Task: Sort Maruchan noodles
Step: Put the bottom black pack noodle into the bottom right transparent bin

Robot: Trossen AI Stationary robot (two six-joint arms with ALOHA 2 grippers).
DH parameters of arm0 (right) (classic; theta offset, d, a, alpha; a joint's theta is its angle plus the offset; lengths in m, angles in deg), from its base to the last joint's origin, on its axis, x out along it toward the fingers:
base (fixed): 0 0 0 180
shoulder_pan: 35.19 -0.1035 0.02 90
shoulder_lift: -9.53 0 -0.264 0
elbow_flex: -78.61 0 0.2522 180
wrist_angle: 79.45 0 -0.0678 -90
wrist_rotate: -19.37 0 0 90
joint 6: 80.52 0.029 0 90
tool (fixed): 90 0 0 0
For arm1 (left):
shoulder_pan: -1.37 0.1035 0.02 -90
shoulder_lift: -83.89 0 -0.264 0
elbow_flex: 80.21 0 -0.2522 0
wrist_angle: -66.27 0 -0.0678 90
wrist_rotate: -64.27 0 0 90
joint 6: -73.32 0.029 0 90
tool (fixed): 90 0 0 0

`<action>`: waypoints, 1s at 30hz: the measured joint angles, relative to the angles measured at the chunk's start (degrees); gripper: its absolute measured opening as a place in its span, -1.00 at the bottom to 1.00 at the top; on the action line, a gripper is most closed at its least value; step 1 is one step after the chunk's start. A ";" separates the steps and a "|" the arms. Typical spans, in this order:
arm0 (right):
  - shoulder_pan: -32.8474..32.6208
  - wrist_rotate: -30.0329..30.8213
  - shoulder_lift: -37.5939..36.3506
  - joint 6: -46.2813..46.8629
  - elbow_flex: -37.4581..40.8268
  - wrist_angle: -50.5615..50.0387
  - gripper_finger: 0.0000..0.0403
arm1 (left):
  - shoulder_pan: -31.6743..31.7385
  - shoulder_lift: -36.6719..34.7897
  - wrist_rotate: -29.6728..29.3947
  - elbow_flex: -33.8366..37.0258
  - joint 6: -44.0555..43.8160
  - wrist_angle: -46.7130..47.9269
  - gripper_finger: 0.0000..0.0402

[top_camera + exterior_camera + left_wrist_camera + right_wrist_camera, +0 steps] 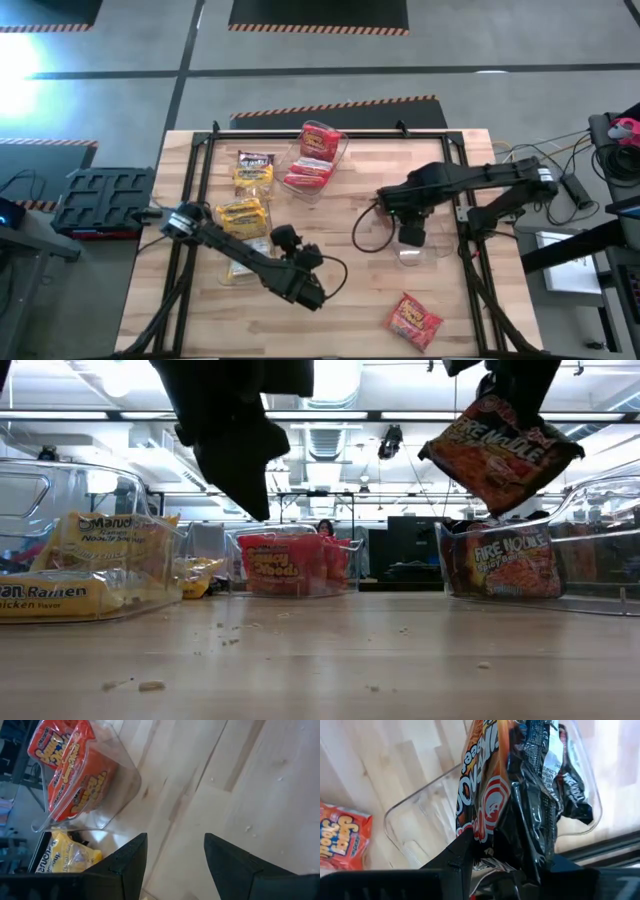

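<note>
Overhead, we found the right gripper [505,865] hanging above a clear bin [425,255] on the right half of the table [350,200], its fingers clamped on a dark fire-noodle packet [500,450]. From table height that packet dangled clear of the bin, tilted, and a second dark packet [510,565] stood inside the bin under it. We noted the left gripper [175,855] near the table's middle, toward the near edge, fingers spread apart and holding nothing, bare wood beneath them. Yellow chicken ramen packets [245,213] lay on the left, some in a clear bin [60,530]; another yellow packet [254,172] sat farther back. Red packets [312,155] filled a third clear bin [335,160] at the far middle. One red packet [414,320] lay loose on the wood at the near right, well apart from every bin.
</note>
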 joint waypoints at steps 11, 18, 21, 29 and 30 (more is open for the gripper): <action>-0.08 -1.25 1.44 -6.14 0.01 -0.11 -0.53 | 1.11 -0.13 0.07 1.74 2.20 -3.60 -0.10; 0.03 3.61 1.44 -14.75 0.07 -0.05 -0.53 | 2.33 -0.13 0.07 1.76 2.22 -3.57 -0.10; 0.07 6.84 1.46 -17.89 0.62 -0.03 -0.53 | 3.12 -0.13 0.02 1.76 2.45 -3.59 -0.10; -0.63 6.92 1.42 -18.20 6.55 -0.03 -0.53 | 3.56 -0.17 -1.14 2.09 2.67 -4.08 -0.10; -0.77 6.78 1.42 -18.18 7.60 -0.05 -0.53 | 3.57 -0.20 -1.23 2.10 3.06 -4.10 -0.10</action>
